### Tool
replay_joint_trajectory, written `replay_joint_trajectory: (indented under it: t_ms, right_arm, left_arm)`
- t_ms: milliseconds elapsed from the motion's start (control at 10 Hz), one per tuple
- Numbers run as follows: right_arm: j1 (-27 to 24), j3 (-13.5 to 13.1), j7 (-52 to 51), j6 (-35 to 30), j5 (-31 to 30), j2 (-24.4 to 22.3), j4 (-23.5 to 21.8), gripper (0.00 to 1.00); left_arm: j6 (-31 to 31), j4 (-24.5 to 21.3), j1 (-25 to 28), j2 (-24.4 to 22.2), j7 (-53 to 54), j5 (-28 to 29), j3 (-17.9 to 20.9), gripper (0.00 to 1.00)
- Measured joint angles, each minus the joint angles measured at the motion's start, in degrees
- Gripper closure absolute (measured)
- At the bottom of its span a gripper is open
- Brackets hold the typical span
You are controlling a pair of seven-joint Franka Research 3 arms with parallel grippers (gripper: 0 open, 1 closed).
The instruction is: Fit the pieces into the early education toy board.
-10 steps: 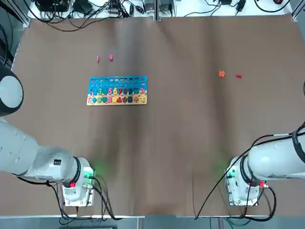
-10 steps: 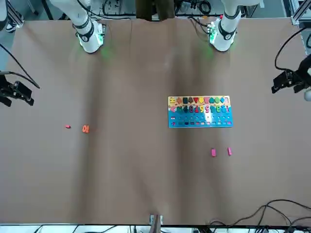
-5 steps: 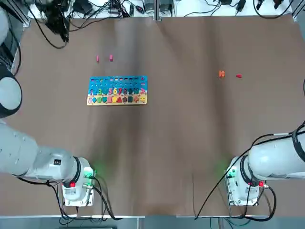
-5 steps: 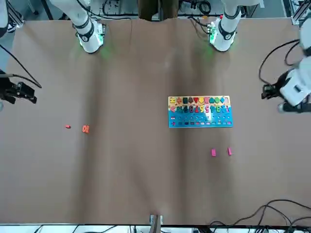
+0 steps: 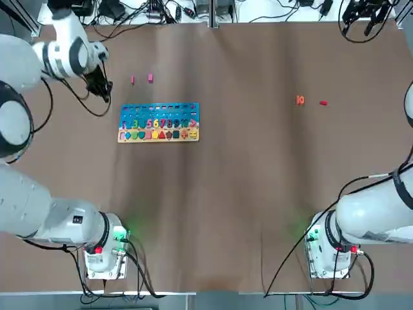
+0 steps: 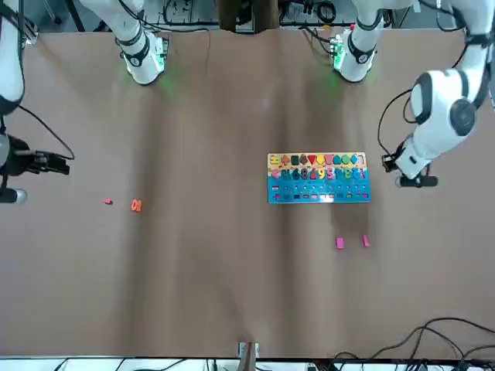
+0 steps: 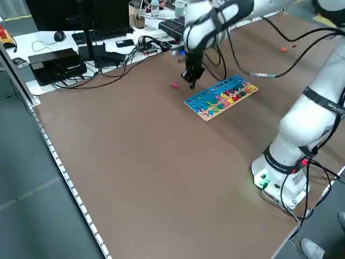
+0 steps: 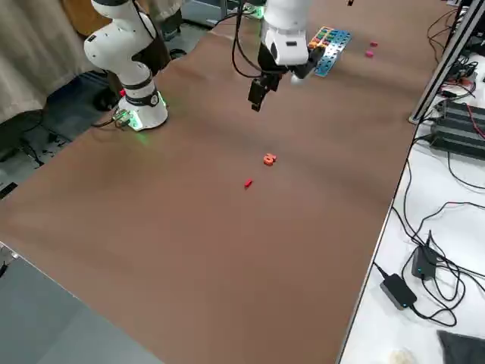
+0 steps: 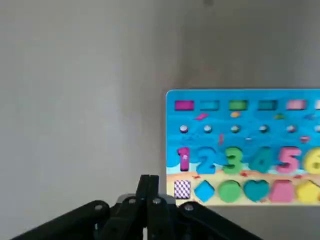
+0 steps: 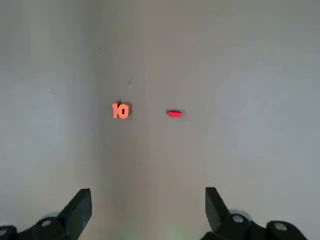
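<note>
The early education toy board (image 5: 159,121) lies flat left of the table's middle, blue above and pale wood below, and fills part of the left wrist view (image 9: 240,145). Two pink pieces (image 5: 132,79) (image 5: 150,78) lie just beyond it. An orange piece (image 5: 300,100) and a red piece (image 5: 323,103) lie far right. My left gripper (image 5: 103,90) hovers off the board's far left corner, shut on nothing (image 9: 148,180). High above the far right stands my right gripper (image 5: 364,10), open and empty (image 10: 148,200), with the orange piece (image 10: 120,110) and the red piece (image 10: 174,114) below it.
Brown table surface (image 5: 245,194) spreads around the board. Both arm bases (image 5: 103,252) (image 5: 332,248) stand at the near edge. Cables and electronics (image 5: 148,10) crowd the far edge, with more gear on a side bench (image 8: 447,129).
The left arm has swung in from the table's left edge to the board's far left corner and its fingers have closed. The right gripper drifted slightly and stays open.
</note>
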Motion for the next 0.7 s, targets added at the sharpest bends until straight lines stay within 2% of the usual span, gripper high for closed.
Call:
replay_joint_trajectory:
  t_ms: [200,400,700]
  right_arm:
    - [0.1,0.6,0.0,1.1,0.2,2.4,-0.1,0.0]
    - [0.7,0.9,0.0,7.8,0.4,5.9,-1.6,0.0]
    - [1.8,1.1,0.0,20.3,0.5,8.0,-10.8,0.0]
  left_arm:
    - [4.4,-0.7,0.6,6.2,0.0,0.0,0.1,0.99]
    - [6.8,-0.7,0.6,10.9,0.0,0.0,0.1,0.99]
    - [7.9,-0.5,0.2,12.7,-0.1,0.0,0.0,0.99]
